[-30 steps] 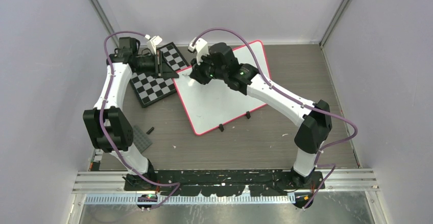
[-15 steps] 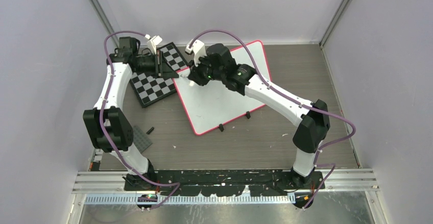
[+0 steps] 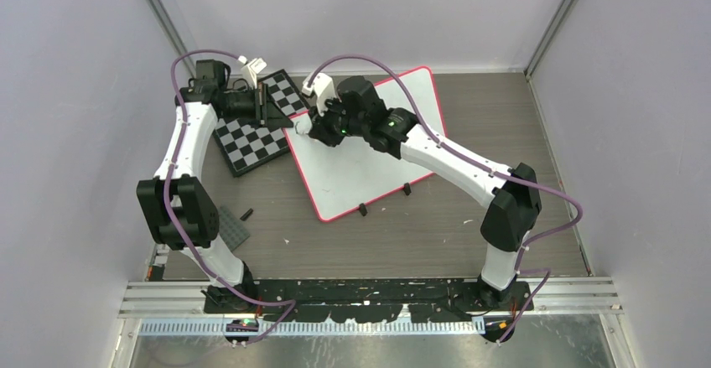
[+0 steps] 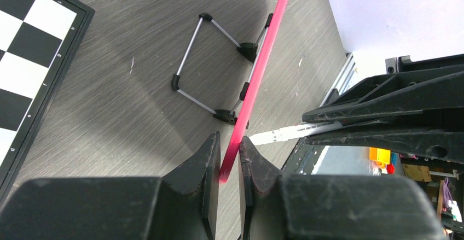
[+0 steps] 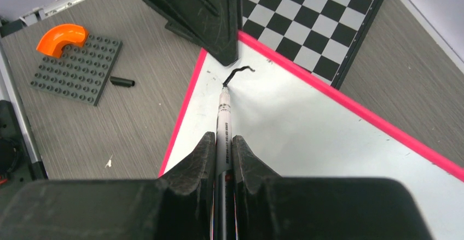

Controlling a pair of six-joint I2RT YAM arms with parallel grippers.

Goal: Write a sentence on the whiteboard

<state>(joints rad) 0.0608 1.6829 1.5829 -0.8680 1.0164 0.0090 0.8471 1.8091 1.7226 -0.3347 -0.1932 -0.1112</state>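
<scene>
Right wrist: right gripper clamped on marker, tip on whiteboard by its corner, 1 black stroke there. Board's pink frame pinched by left gripper; chessboard just beside, grey stud plate nearby.

The whiteboard is glossy and smooth, with a pink plastic-looking frame. The table looks like matt, brushed grey wood. The stand has thin shiny metal rods and black plastic joints.
</scene>
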